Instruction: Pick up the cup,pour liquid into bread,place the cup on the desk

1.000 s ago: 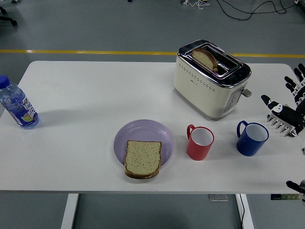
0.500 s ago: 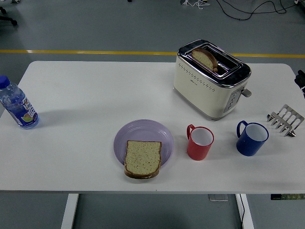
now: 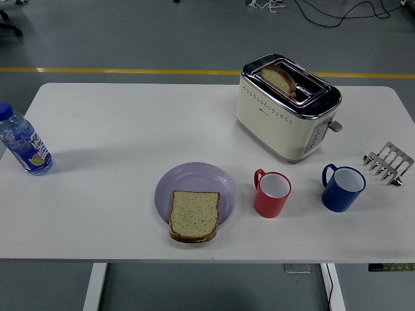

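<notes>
Red cup [image 3: 272, 194] upright on white table [image 3: 117, 129], just right of purple plate [image 3: 194, 183] with bread slice [image 3: 194, 215] hanging over its near rim. Blue cup [image 3: 343, 188] further right, handle to the left. Cream toaster [image 3: 287, 107] behind, 1 slice poking out, its lower part hidden in the slot. Water bottle [image 3: 24, 144] cut off at left edge. Metal toast rack [image 3: 388, 162] far right. Neither hand visible, so can't tell finger state. Right hand was over the rack 1 second ago, gone from view now.
</notes>
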